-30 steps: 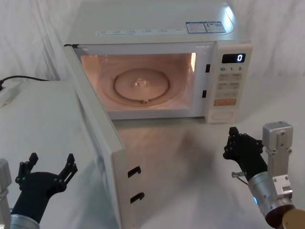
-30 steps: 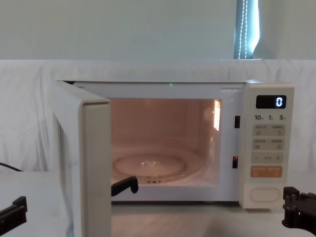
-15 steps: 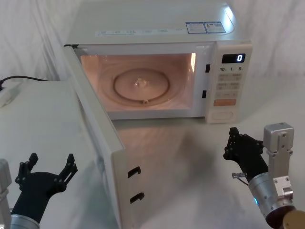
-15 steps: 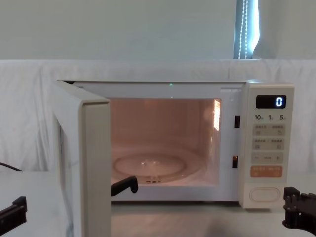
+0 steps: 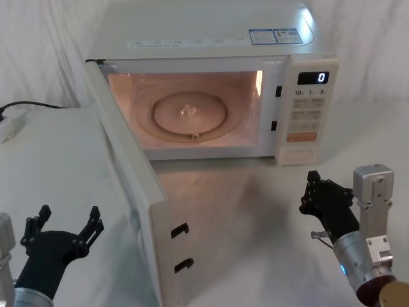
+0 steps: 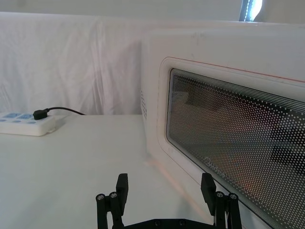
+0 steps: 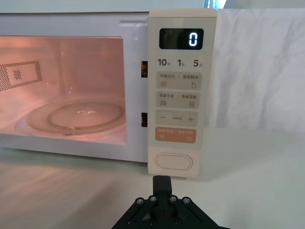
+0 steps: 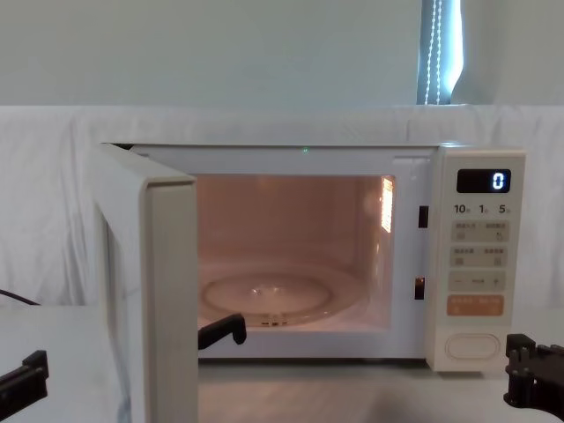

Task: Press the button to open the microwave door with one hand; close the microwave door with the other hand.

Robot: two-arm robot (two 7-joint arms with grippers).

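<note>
Cream microwave door (image 5: 131,185) swung wide, left gripper (image 5: 62,229) fingers spread, right gripper (image 5: 313,191) fingers pressed together.

The left pincer (image 5: 61,222) sits low at the robot's near left, its 2 black fingers (image 5: 92,224) spread wide apart with nothing between them (the same spread shows in the left wrist view (image 6: 164,188)). Its dark wrist runs back behind it toward the body. The right pincer (image 5: 314,185) is low at the near right, fingers drawn together, on a black hand ahead of a silver wrist.
</note>
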